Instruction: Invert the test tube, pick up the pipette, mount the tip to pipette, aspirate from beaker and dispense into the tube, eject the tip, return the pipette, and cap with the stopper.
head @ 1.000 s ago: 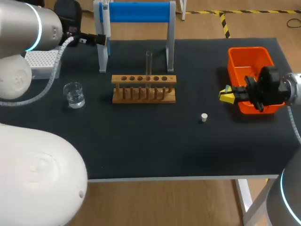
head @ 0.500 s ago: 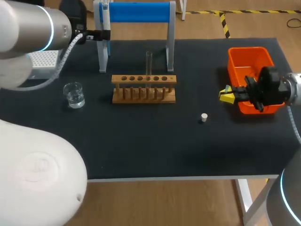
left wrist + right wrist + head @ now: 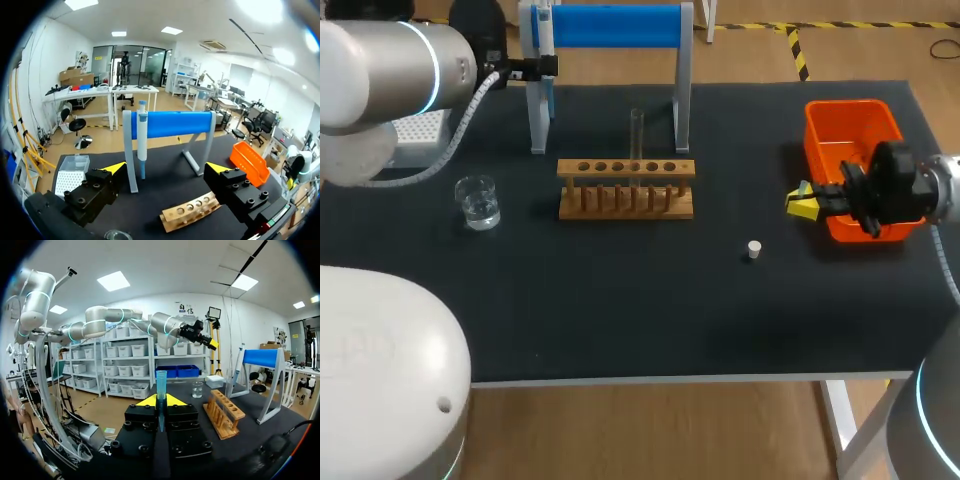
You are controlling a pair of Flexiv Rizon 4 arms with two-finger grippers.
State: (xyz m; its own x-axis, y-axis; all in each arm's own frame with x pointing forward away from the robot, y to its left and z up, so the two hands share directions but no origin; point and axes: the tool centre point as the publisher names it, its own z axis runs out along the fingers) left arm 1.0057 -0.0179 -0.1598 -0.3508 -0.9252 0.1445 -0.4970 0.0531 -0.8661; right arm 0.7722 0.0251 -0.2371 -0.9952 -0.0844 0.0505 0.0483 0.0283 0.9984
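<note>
Head view: hovering with the left gripper [image 3: 544,68] at the far left corner of the black-topped table [image 3: 650,320], just beside the white-and-blue pipette [image 3: 542,38] hanging on the blue-barred stand [image 3: 615,25]. Spreading its two yellow-tipped fingers wide apart in the left wrist view, framing the hanging pipette ahead of them while staying apart from both it and the stand. Seeing the clear glass test tube [image 3: 636,130] standing upright in the wooden rack with a row of holes [image 3: 625,190] near the table's middle, just in front of the stand. Seeing the small glass beaker of clear liquid [image 3: 478,200] sitting well to the left of the rack, and the white box of pipette tips [image 3: 420,135] lying behind it, partly hidden by the left arm. Finding the small white stopper [image 3: 753,249] resting alone on the tabletop, between the rack and the right gripper [image 3: 802,200]. Hovering well above the table with the right gripper just beside the near left corner of the orange plastic bin [image 3: 840,105], pointing toward the rack. Pressing its fingers together in the right wrist view, clamping a slim translucent blue tube [image 3: 161,390] standing upright between the yellow tips.
</note>
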